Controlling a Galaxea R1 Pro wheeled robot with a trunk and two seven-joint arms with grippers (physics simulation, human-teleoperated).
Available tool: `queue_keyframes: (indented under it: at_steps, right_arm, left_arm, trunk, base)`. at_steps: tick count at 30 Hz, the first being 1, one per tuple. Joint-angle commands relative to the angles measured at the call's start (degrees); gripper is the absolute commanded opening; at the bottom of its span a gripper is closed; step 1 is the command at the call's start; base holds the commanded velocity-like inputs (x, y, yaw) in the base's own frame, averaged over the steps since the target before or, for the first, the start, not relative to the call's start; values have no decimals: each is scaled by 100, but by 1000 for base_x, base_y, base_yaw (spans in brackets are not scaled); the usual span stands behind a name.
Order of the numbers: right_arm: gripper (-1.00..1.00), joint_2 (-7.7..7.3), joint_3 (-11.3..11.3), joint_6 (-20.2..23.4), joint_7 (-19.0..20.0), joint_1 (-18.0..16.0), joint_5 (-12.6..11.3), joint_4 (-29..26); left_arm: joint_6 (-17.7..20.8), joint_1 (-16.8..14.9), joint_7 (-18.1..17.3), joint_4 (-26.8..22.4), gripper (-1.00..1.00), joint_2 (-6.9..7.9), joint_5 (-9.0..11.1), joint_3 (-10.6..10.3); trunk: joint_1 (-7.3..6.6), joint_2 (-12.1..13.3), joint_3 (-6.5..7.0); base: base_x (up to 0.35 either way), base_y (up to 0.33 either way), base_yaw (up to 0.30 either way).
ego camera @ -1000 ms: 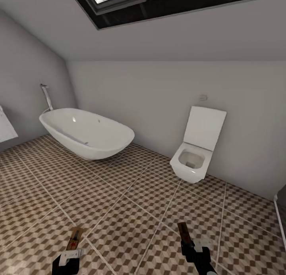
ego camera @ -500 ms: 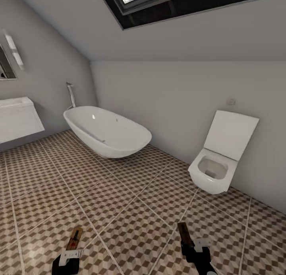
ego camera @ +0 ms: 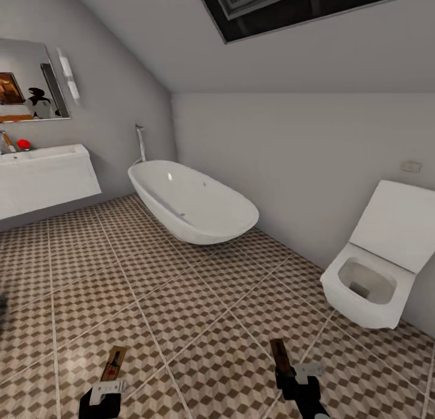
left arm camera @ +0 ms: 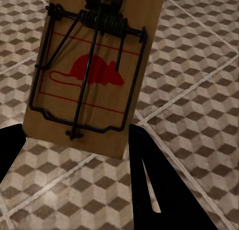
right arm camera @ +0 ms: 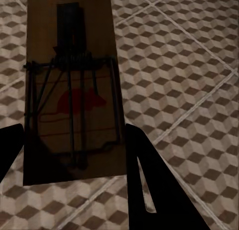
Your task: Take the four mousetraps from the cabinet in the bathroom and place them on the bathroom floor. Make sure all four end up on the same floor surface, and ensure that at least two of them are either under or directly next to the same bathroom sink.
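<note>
While each holds one mousetrap above the bathroom floor (ego camera: pixel 181 298), left gripper (ego camera: pixel 104 395) grips mousetrap (left arm camera: pixel 94 75), right gripper (ego camera: pixel 296 380) grips shadowed mousetrap (right arm camera: pixel 69 90), sink (ego camera: pixel 45 177) at ten o'clock

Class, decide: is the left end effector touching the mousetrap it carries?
Touching. In the left wrist view, the mousetrap sits clamped between the left end effector fingers, above the bathroom floor.

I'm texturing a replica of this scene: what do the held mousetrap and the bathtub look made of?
Mousetrap: looks like matte tan wood, flat uniform brown, with a black wire spring, probably metal. Bathtub: glossy white, like ceramic or acrylic, judging by the small highlight.
</note>
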Motion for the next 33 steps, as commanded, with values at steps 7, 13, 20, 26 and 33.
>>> queue_keyframes:
  at_steps: [7, 13, 20, 26, 33]
  right_arm:
    - [-100, 5, -28, -16, -27, -2, 46, 2]
    - [-100, 5, -28, -16, -27, -2, 46, 2]
    - [-100, 5, -28, -16, -27, -2, 46, 2]
    - [-100, 5, -28, -16, -27, -2, 46, 2]
    - [-100, 5, -28, -16, -27, -2, 46, 2]
  left_arm:
    - [-13, -5, -20, 16, -100, -4, 37, -30]
    - [-13, -6, -18, 16, -100, -4, 38, -30]
    - [-13, -6, -18, 16, -100, -4, 37, -30]
    - [-13, -6, -18, 16, -100, -4, 37, -30]
    - [-13, -6, -19, 16, -100, -4, 37, -30]
  trunk:
    - [2, -2, -5]
    - [2, -2, -5]
    - [2, -2, -5]
    - [2, -2, -5]
    - [2, -2, -5]
  base:
    - [226, 0, 289]
    - [226, 0, 289]
    - [226, 0, 289]
    - [226, 0, 289]
    - [226, 0, 289]
